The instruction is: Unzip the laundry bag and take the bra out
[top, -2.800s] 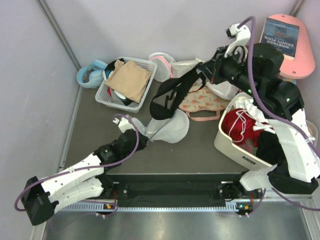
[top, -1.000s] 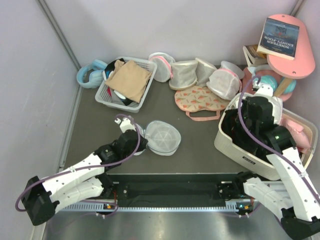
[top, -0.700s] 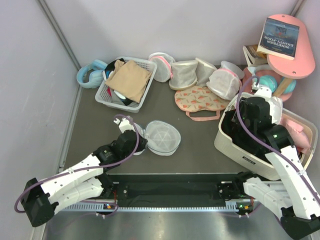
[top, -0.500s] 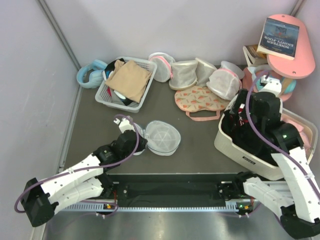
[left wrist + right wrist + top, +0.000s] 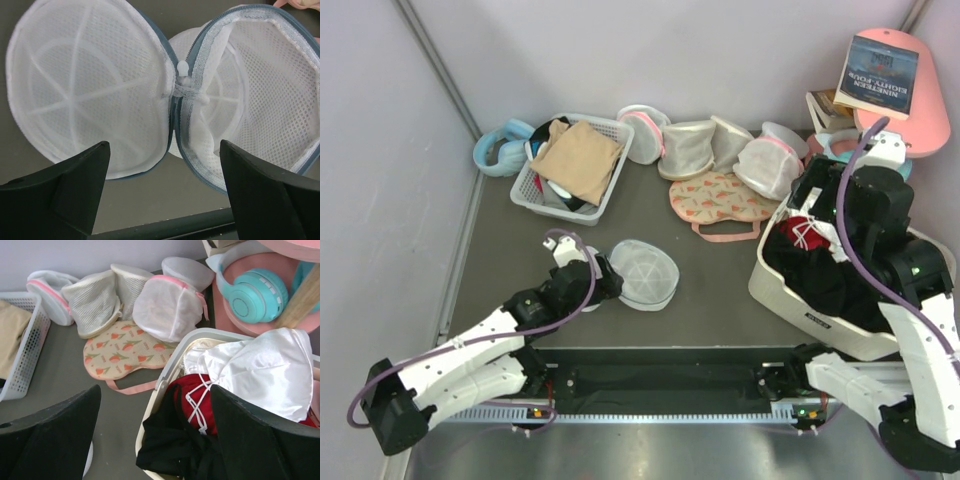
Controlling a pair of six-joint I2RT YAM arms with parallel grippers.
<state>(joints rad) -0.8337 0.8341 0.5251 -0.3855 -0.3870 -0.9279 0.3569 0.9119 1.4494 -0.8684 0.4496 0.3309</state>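
Currently the laundry bag lies on the counter directly in front of the left arm. In the left wrist view it is unzipped and spread like a clamshell. Both white mesh halves face the camera and meet at a hinge, where the white zipper pull sits. The grey-blue zipper tape runs along both rims, and the interior shows white mesh and rib lines.

The left claw is low over the counter, just beside the bag. Its fingers stand wide apart and grip nothing.

The bra is a heap of black fabric in the near-left corner of the white tub on the right side of the counter, well apart from the bag. It touches the red garment. A white cloth lies just beyond that.

The right claw hangs above the tub. Its fingers are spread and hold nothing.

At the far edge are the pink-trimmed mesh bags. A patterned fabric piece lies flat in front of them. A slatted basket at the far left carries a tan cloth.
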